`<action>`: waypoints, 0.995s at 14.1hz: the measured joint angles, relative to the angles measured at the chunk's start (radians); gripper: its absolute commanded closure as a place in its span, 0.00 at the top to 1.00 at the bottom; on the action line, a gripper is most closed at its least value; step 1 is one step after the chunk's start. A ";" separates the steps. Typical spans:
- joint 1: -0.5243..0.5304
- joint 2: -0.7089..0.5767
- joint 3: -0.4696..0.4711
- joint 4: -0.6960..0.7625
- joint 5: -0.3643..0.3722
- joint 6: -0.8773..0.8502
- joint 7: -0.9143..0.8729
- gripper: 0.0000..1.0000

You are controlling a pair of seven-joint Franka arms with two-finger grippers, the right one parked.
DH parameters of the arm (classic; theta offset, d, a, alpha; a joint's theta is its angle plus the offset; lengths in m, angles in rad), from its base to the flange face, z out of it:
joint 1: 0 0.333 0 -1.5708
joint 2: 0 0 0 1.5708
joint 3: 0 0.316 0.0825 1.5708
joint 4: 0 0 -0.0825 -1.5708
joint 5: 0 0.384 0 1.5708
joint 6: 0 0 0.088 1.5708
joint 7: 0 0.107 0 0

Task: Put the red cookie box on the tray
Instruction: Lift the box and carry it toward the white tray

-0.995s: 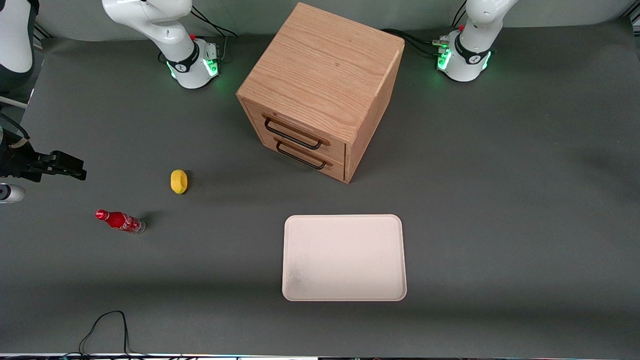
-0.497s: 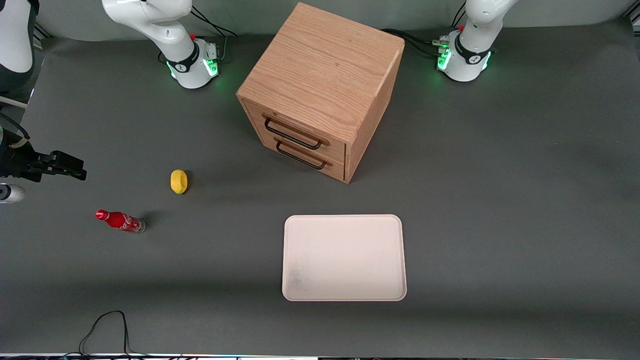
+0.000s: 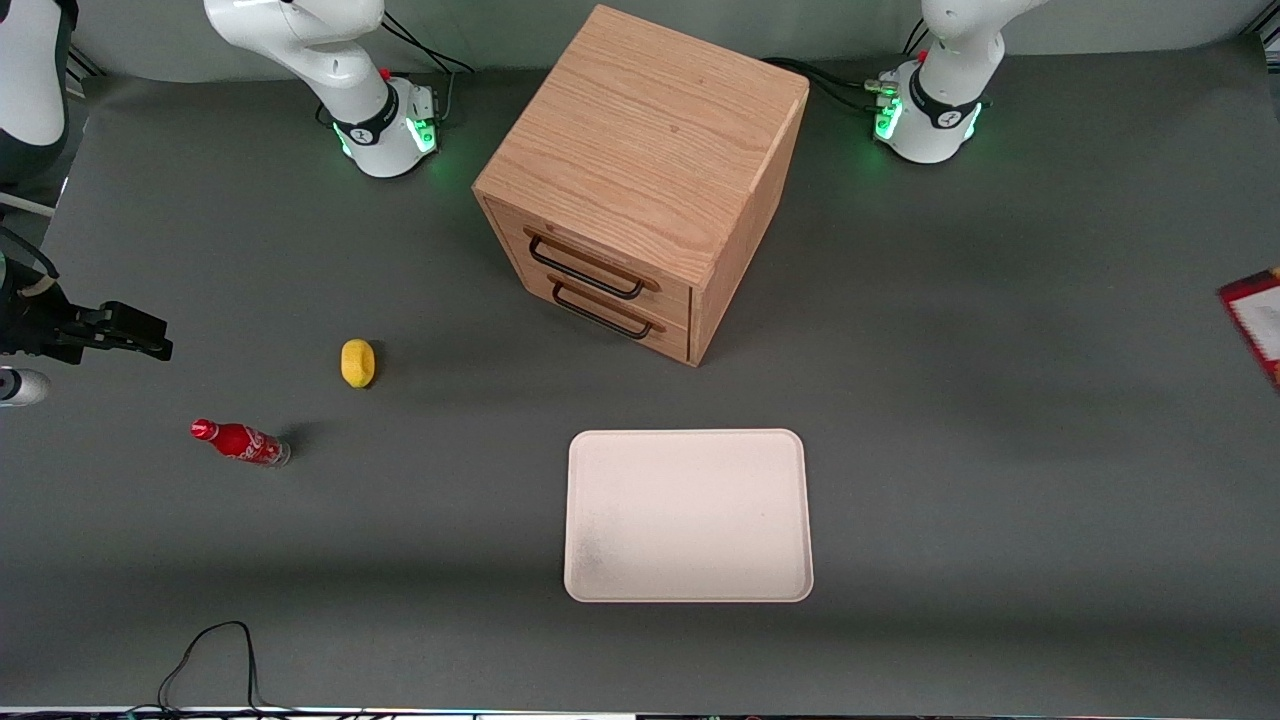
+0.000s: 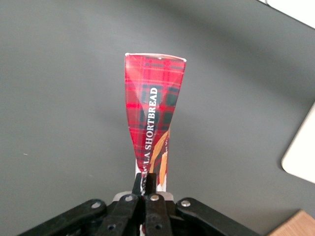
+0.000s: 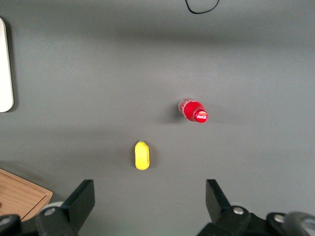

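Note:
The red cookie box (image 4: 152,118), red tartan with white "SHORTBREAD" lettering, hangs edge-on over the grey table, pinched at its near end by my gripper (image 4: 146,181), which is shut on it. In the front view only a corner of the red cookie box (image 3: 1255,318) shows, at the working arm's end of the table; the gripper itself is out of that frame. The cream-white tray (image 3: 688,515) lies flat and bare in front of the drawer cabinet, nearer the front camera. One rounded corner of the tray (image 4: 301,157) shows in the left wrist view.
A wooden two-drawer cabinet (image 3: 640,180) stands mid-table, farther from the front camera than the tray. A yellow lemon-like object (image 3: 357,362) and a small red soda bottle (image 3: 240,442) lie toward the parked arm's end. A black cable (image 3: 210,655) loops at the front edge.
A corner of the red cookie box has come into the front view at the working arm's end of the table; earlier it was out of frame. Nothing else moved.

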State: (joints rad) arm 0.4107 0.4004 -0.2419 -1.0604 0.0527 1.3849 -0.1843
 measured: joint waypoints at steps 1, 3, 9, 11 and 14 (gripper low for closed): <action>-0.066 0.000 0.001 -0.002 0.009 -0.004 -0.047 0.00; -0.207 0.008 0.001 -0.004 0.024 -0.003 -0.153 0.00; -0.427 0.049 -0.003 -0.004 0.025 0.029 -0.269 0.00; -0.446 0.064 -0.038 -0.004 0.017 0.061 -0.267 0.00; -0.480 0.069 -0.069 -0.003 0.015 0.106 -0.267 0.00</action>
State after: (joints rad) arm -0.0695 0.4698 -0.3107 -1.0630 0.0678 1.4905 -0.4509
